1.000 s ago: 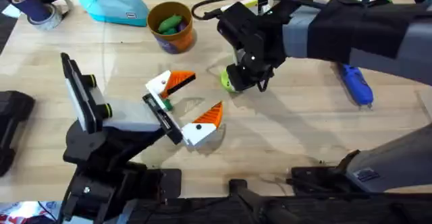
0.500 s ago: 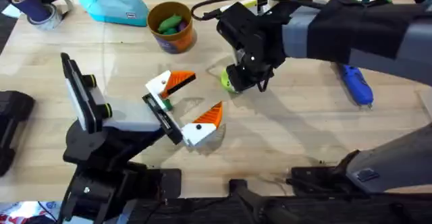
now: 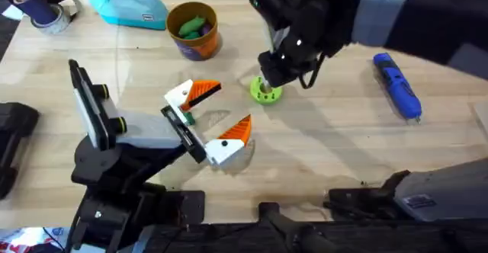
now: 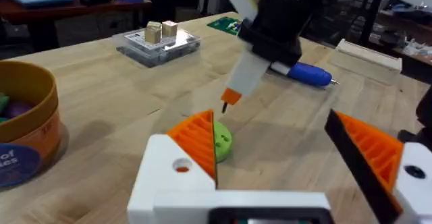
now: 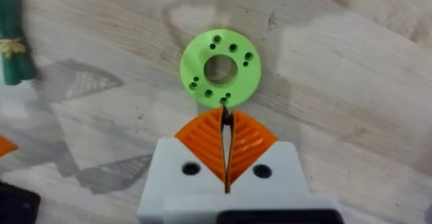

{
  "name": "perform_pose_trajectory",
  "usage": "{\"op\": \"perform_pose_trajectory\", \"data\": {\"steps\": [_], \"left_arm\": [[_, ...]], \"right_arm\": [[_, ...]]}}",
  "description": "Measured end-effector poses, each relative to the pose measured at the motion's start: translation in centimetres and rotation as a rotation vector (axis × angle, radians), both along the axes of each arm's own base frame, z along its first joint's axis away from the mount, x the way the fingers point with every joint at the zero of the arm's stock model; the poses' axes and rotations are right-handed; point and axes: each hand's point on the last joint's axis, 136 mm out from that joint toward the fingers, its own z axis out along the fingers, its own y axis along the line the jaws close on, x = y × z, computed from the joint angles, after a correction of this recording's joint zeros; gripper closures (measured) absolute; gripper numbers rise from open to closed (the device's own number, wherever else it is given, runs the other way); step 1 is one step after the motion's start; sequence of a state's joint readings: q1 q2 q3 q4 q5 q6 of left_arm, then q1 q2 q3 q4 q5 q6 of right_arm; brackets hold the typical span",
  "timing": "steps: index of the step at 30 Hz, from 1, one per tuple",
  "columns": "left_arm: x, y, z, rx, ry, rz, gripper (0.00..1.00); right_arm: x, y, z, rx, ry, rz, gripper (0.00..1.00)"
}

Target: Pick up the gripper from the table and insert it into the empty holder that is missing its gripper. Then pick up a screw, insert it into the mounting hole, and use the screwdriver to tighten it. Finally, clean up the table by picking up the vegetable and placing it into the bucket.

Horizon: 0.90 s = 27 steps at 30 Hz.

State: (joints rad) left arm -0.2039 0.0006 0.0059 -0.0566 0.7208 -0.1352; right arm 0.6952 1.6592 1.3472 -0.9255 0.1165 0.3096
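Right end effector (image 5: 226, 126) risen off green ring (image 3: 265, 90), pads together pinching small screw (image 5: 227, 118), left end effector (image 4: 283, 160) apart.

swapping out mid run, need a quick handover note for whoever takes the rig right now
Left gripper: open, empty, low over the table, facing the green disc.
Right gripper: shut just above the disc, apparently pinching a small dark screw.
Holder: at the table's left. Whether its gripper is seated, I cannot tell.
Screwdriver: lying untouched on the table at the right.
Bucket: at the back, with vegetables inside. One green vegetable lies on the table.
Left to do: insert the screw, tighten it, bin the vegetable.
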Motion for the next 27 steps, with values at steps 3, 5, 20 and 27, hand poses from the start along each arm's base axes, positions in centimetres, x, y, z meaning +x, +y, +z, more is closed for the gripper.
{"op": "perform_pose_trajectory", "data": {"steps": [3,5,20,27], "left_arm": [[0.0,0.0,0.0,0.0,0.0,0.0,0.01],[0.0,0.0,0.0,0.0,0.0,0.0,0.01],[0.0,0.0,0.0,0.0,0.0,0.0,0.01],[0.0,0.0,0.0,0.0,0.0,0.001,0.01]], "right_arm": [[0.0,0.0,1.5,-0.001,0.001,0.004,0.994],[0.3,0.3,2.9,0.008,-0.009,0.005,0.994],[-1.9,9.5,13.0,0.329,-0.067,0.299,0.995],[-5.5,12.9,14.0,0.361,-0.065,0.46,0.995]]}}
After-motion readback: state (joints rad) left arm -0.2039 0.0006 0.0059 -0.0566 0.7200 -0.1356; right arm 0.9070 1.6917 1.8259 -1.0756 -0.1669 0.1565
